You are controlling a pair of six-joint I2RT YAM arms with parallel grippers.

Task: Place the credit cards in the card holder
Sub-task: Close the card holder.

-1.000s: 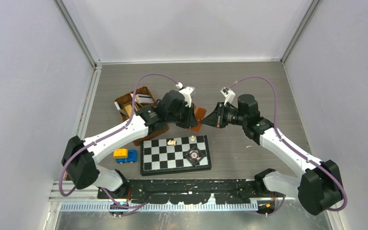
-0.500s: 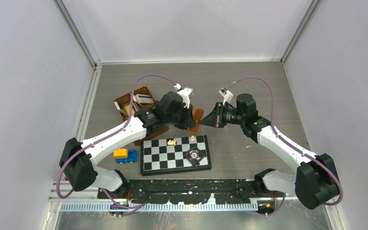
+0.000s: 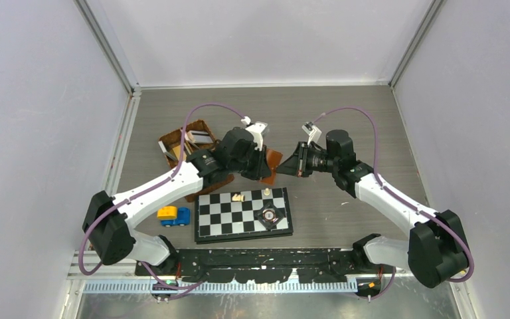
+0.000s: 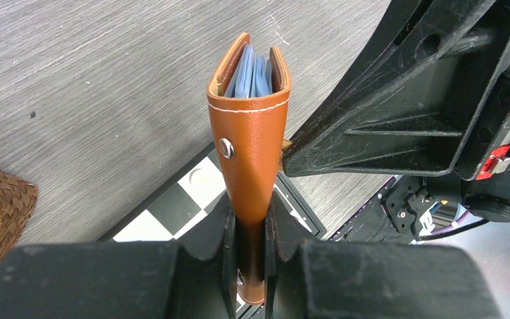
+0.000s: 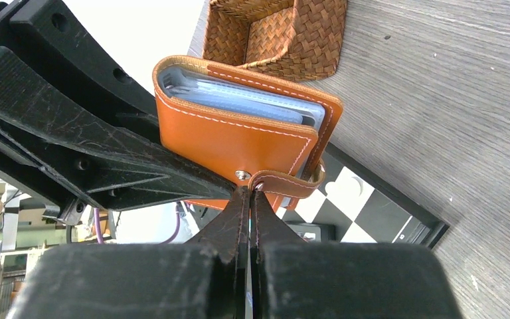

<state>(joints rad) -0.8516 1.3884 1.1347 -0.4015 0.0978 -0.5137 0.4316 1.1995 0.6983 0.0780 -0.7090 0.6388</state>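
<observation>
At the far left, seen from above, a wicker basket (image 3: pixel 187 143) sits well apart from the fingers on their outer side. A toy truck (image 3: pixel 173 215) lies nearer the arm bases. Next comes our left gripper (image 4: pixel 248 229), its fingers (image 4: pixel 228 252) clamped on the lower edge of the card holder (image 4: pixel 249 133). The holder stands upright above them, held off the table (image 4: pixel 106 80). Clear plastic sleeves sit tucked between its leather covers, their pale blue edges showing at the open top, away from the fingertips. A chessboard (image 4: pixel 179 199) lies below the holder. To the right, our right gripper (image 5: pixel 247 193) has its fingers (image 5: pixel 231 224) pressed together, tips touching the holder's strap by the snap. We cannot tell whether the strap is pinched between them.
</observation>
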